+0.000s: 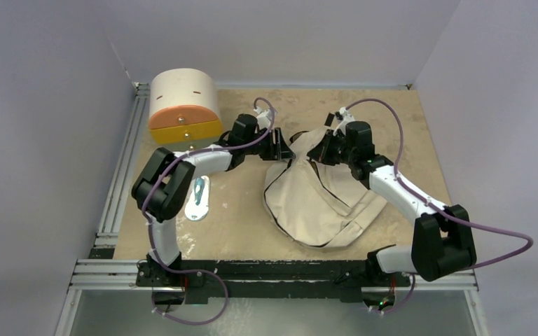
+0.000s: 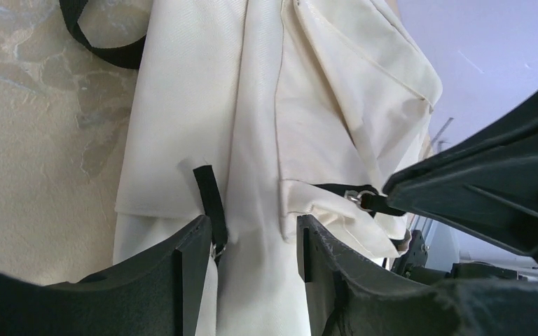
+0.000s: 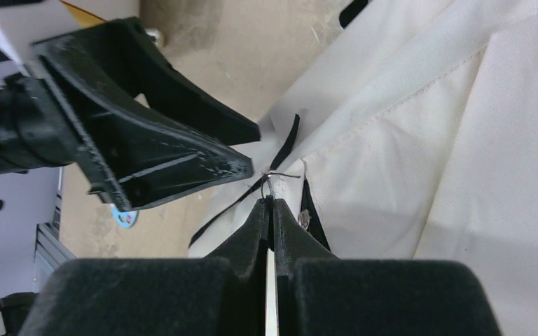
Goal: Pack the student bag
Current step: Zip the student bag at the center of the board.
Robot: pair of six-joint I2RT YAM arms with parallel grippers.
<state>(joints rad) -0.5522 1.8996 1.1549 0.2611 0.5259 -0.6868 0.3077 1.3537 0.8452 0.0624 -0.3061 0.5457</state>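
Observation:
The student bag (image 1: pixel 322 203), a soft cream backpack with black zipper lines, lies in the middle of the table with both arms at its far end. My left gripper (image 1: pixel 288 150) is open. In the left wrist view its fingers (image 2: pixel 252 224) straddle a fold of the bag (image 2: pixel 203 105), and a black zipper tab (image 2: pixel 210 196) hangs beside the left finger. My right gripper (image 3: pixel 271 203) is shut on a thin metal zipper pull (image 3: pixel 273 175) at the bag's edge (image 3: pixel 427 140). The same pull (image 2: pixel 359 198) shows at its tip in the left wrist view.
A cream cylindrical drawer box (image 1: pixel 183 105) with orange and yellow fronts stands at the back left. A white packet with a blue item (image 1: pixel 199 196) lies left of the bag, by the left arm. The two grippers nearly touch each other.

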